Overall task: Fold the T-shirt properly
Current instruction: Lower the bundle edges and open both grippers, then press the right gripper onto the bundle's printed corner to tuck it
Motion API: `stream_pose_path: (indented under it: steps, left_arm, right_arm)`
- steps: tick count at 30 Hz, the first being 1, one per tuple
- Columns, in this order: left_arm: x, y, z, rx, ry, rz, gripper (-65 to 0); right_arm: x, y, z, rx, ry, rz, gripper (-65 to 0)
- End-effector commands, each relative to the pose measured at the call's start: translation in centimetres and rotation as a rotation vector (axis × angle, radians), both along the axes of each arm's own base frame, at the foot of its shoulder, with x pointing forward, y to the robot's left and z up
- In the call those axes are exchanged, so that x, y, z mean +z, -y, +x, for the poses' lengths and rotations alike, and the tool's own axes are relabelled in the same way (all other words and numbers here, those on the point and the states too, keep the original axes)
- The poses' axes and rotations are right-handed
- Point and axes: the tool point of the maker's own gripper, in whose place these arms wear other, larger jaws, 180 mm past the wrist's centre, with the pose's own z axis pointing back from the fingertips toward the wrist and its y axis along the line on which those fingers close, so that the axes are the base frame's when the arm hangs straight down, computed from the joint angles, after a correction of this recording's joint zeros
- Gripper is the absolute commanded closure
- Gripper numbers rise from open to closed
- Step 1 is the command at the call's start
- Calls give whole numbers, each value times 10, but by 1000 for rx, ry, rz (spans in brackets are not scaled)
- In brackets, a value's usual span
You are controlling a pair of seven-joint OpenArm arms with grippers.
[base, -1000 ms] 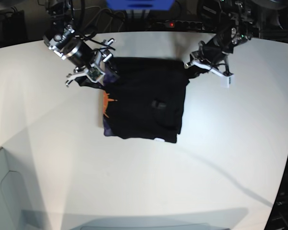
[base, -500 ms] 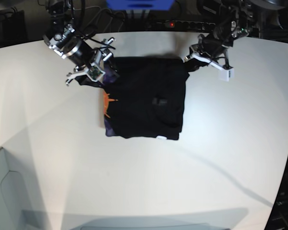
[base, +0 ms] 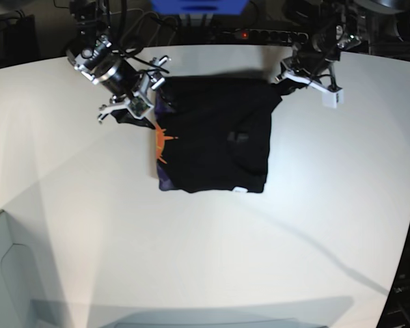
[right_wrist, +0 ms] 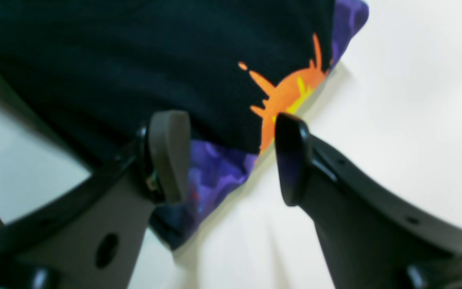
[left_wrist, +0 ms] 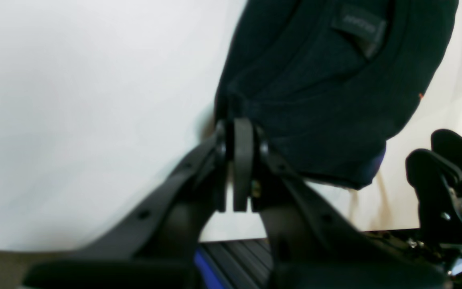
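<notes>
Setting: robotics lab bench.
Bare white tabletop [base: 205,260]; behind its far edge, a power strip [base: 260,33] with red switch light, tangled cables [base: 133,31], a blue box [base: 199,7], dark equipment.

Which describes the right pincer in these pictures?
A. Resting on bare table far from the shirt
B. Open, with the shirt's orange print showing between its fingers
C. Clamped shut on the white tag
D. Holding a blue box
B: in the right wrist view the right pincer stands partly open, with the orange print of the T-shirt between its fingers.
</notes>
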Motion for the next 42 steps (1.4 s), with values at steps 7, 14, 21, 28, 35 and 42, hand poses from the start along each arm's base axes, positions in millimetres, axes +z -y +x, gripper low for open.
stream_pose_path:
  steps: [7,14,21,28,35,42]
  left_arm:
    - [-22,-8,-14,20,-70,-3,0]
    - [-30,-11,-18,29,-96,-2,0]
    - [-30,-11,-18,29,-96,-2,0]
    - [-30,-12,-18,27,-96,2,0]
    - [-29,-11,-19,25,-95,0,0]
    - [-29,-10,-19,22,-98,-1,0]
  right_arm:
    - [33,-13,40,-19,123,77,-340]
    - [27,-35,81,-27,118,146,-211]
    - [2,-67,98,7,35,197,0]
    - [-37,-98,91,114,-80,176,0]
    - [-5,-94,108,104,18,189,0]
    - [16,-112,112,112,55,236,0]
